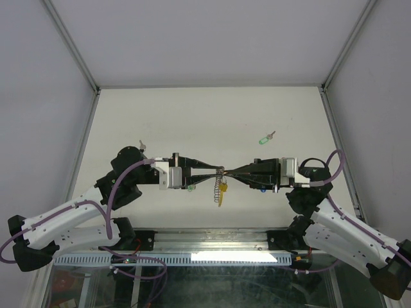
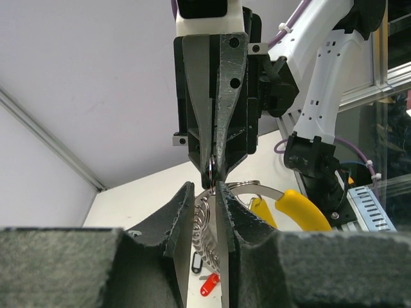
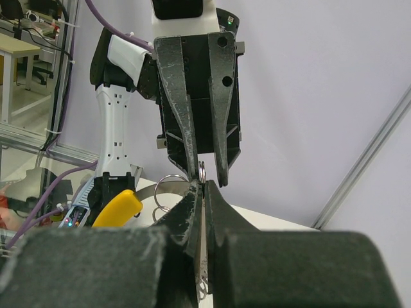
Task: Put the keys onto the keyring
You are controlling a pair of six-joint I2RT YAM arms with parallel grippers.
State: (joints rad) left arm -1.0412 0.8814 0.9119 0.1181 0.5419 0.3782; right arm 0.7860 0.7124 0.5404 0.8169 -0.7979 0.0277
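The nearest thing that matters is where the two arms meet nose to nose above the bench. The keyring dangles in the air from that meeting point, with its coil and yellow segment hanging free.

The right tool is pressed tight together on a thin bright loop, which I take to be the top of the keyring. The left tool has its jaws a slit apart around the same spot. I cannot tell whether they grip anything or only bracket it.

The ring looks light, and springy rather than stiff. Its coil would sway and twist if pulled, and bare metal is slick between hard pads. The plain band beside the yellow part looks the firmest place to take hold. The keys are small, flat and light, and their oval tags give more to pinch than the thin blades do.

Beneath the tools a black-tagged key and a red-tagged key lie on the bench. They are hidden under the arms from overhead. Farther back on the right, a green-tagged key lies well apart from everything else.

The ring's opening is hidden between the fingertips. From overhead I cannot tell whether any key is already threaded on.
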